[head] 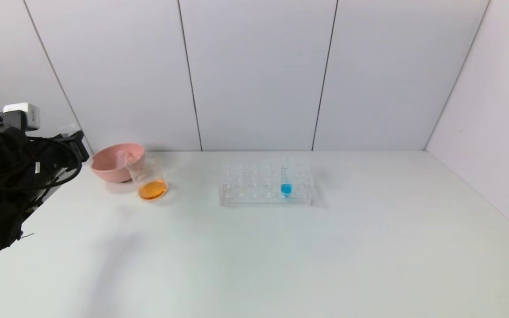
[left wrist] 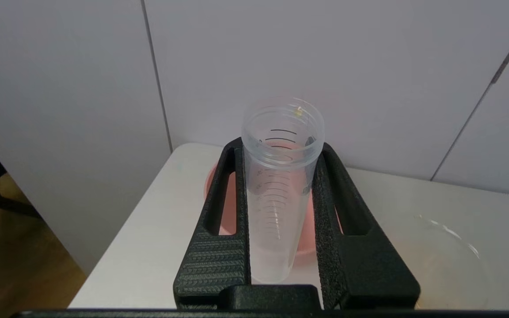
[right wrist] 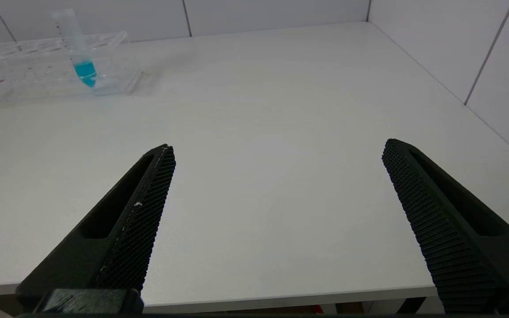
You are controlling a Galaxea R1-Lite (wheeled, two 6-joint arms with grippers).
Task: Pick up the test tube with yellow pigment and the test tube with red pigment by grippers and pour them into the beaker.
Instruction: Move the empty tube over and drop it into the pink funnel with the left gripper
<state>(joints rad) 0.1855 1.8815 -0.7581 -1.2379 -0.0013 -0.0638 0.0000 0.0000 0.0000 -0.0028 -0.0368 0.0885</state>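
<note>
We see the left arm (head: 2, 176) cut by the head view's edge; bowl (left wrist: 219, 212) mostly hidden behind gripper (left wrist: 281, 150) and tube (left wrist: 281, 176); beaker (left wrist: 453, 251) blurred, cut off.

From where I stand I count two test tubes: one with blue liquid (head: 286, 181) standing in the single clear rack (head: 265, 187), and one clear, drained tube (left wrist: 279, 185) pinched between the jaws of the left gripper (left wrist: 281, 150). There is one glass beaker (head: 148, 176) with orange liquid in its bottom, and one pink bowl (head: 115, 162) just behind it. Two grippers show in all, the right gripper (right wrist: 279, 159) being the second, over one white table (head: 281, 256).
</note>
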